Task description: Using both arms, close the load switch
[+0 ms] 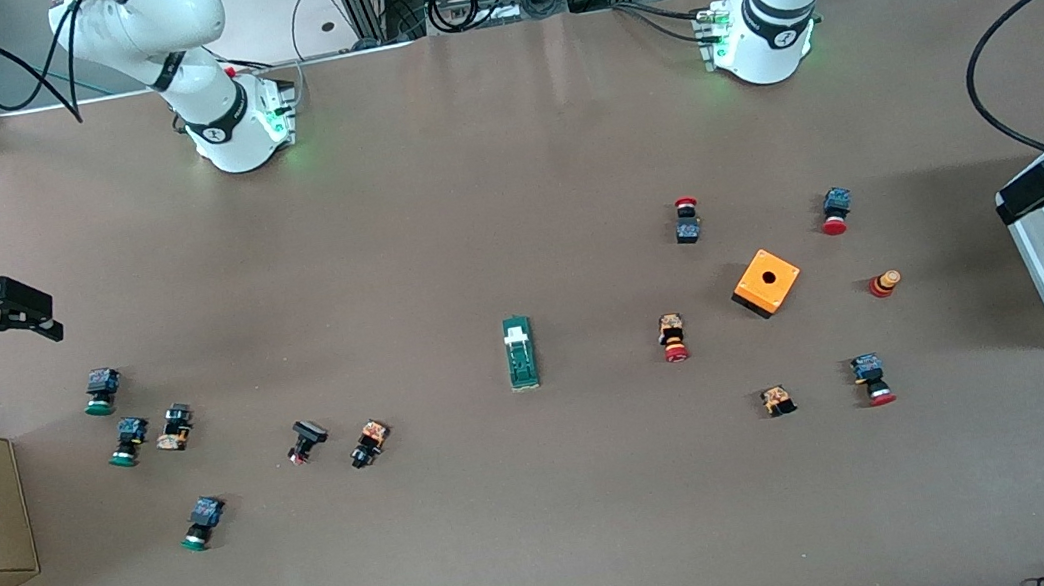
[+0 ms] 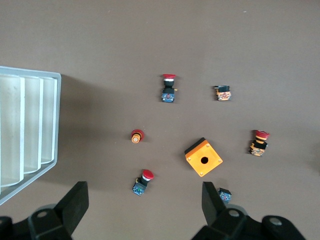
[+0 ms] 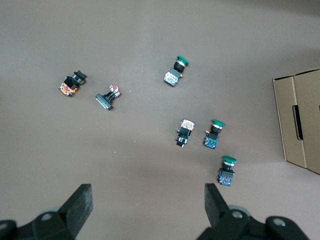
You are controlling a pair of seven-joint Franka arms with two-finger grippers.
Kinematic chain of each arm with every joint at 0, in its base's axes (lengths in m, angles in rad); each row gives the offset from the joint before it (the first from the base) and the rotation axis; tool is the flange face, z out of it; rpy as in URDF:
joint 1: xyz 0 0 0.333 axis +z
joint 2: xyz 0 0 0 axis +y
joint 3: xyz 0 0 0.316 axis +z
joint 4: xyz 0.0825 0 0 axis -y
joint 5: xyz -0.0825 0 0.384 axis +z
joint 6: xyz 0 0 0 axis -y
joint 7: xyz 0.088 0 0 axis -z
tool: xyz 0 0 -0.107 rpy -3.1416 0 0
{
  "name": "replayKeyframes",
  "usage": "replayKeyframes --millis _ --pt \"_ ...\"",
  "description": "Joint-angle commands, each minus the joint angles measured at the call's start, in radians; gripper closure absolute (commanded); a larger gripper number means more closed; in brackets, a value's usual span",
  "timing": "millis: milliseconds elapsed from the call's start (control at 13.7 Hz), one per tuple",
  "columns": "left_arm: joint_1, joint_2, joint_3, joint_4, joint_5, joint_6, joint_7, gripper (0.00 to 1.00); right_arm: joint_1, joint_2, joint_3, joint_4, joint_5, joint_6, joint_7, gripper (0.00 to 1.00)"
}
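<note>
**Dark green switch alone at mid-table, both my grippers high and wide**

Dark green, narrow, with a white lever on top: the load switch (image 1: 520,353) lay flat on the brown table (image 1: 485,167), about midway between my two arms' ends, untouched, its long side running toward the front camera.

My left gripper (image 2: 145,207) hung over the left arm's end of the table, fingers (image 2: 75,202) spread apart, holding nothing. Below it sat the orange box (image 2: 203,156) with a hole in its top, and red-capped push buttons (image 2: 168,88) scattered around it. A white ridged tray (image 2: 27,130) lay at that end's edge.

My right gripper (image 3: 148,210) hung over the right arm's end, fingers (image 3: 80,205) likewise wide apart and empty. Under it lay green-capped push buttons (image 3: 176,70), a few black and orange parts (image 3: 71,83), and a cardboard box (image 3: 300,120) at the edge.

Neither gripper was near the load switch; the right arm waited while the left arm moved.
</note>
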Motion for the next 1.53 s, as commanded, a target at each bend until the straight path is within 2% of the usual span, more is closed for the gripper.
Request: replayKeyframes --millis 0,364,1019,1455 --pt "-0.001 -0.022 -0.050 0.023 0.001 -0.009 0.009 0.00 -0.001 0.006 -0.001 0.013 -0.031 -0.011 -0.009 0.00" --pt "-0.006 -0.007 -0.096 0.020 0.036 0.030 0.018 0.00 -0.002 0.006 -0.001 0.009 -0.031 -0.006 -0.009 0.00" --pt "-0.026 0.016 -0.127 0.024 0.027 0.107 0.022 0.00 -0.007 0.006 -0.001 0.011 -0.031 -0.009 -0.007 0.00" --pt "-0.039 -0.030 -0.276 0.026 0.033 0.126 -0.052 0.00 -0.006 0.013 -0.001 0.023 -0.033 -0.017 -0.007 0.00"
